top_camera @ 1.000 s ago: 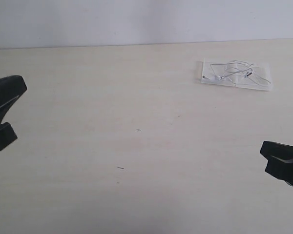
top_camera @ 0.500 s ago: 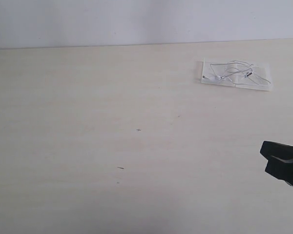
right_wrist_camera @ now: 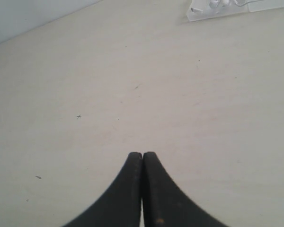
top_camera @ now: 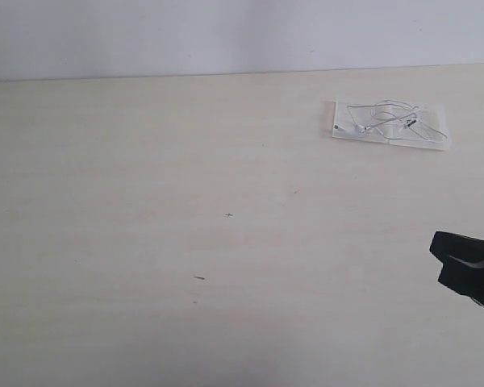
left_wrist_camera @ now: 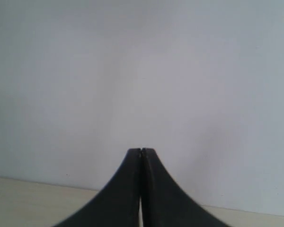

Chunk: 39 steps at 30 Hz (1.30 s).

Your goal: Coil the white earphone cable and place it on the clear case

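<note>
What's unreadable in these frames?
Exterior view: earphone cable too small to tell coiled from merely bunched on the clear case.
Exterior view: right gripper mostly cut off by the frame edge; left gripper outside the frame, so its position is unknown.
Right wrist view: clear case cut off by the frame edge.

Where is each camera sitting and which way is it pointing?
Exterior view: raised, looking down across the table toward the wall; only the right tool shows, low right.
Left wrist view: on the left arm, facing the wall; shut left tool.
Right wrist view: on the right arm, tilted down at the table; shut right tool.
Shared: exterior and right wrist both show the clear case with the white earphone cable.
</note>
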Available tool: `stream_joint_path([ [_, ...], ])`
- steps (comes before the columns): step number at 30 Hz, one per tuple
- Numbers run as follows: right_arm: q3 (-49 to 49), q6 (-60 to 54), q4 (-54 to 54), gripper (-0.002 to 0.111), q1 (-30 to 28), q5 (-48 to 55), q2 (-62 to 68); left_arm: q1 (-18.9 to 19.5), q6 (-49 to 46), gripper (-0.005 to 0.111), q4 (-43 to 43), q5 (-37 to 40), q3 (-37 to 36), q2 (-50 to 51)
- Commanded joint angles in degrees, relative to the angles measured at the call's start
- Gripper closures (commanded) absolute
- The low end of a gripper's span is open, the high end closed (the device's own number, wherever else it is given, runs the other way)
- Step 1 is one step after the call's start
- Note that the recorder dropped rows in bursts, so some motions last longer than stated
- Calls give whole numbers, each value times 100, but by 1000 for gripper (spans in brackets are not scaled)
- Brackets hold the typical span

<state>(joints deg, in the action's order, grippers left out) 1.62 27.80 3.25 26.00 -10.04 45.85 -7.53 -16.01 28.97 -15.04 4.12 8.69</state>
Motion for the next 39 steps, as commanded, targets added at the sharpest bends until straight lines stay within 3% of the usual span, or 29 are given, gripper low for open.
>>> stream_joint_path([
  [1, -13, -9, -25, 108, 2, -87, -41, 22, -24, 107, -1, 23, -80, -62],
  [11, -13, -9, -25, 108, 2, -87, -41, 22, -136, 107, -1, 75, -116, -504],
  [13, -13, -9, -25, 108, 2, -87, -41, 96, -131, 107, -348, 244, -153, -736],
  [17, -13, -9, -25, 108, 2, -87, -41, 452, 604, 107, -2059, 1043, -153, -869],
  [22, -13, -9, -25, 108, 2, -87, -41, 1367, 1817, 107, -2851, 2019, -153, -869],
  [24, -13, -9, -25, 108, 2, -87, -41, 1744, 2712, 107, -3549, 2303, -191, -869],
  [27, -13, -9, -25, 108, 2, -87, -41, 2129, 3199, 107, -3954, 2472, -391, -869],
  [33, -13, -9, -25, 108, 2, -87, -41, 2206, 3290, 107, -4019, 3521, -412, -869],
  [39, -13, -9, -25, 108, 2, -87, -41, 2206, 3290, 107, -4894, 3549, -412, -869],
])
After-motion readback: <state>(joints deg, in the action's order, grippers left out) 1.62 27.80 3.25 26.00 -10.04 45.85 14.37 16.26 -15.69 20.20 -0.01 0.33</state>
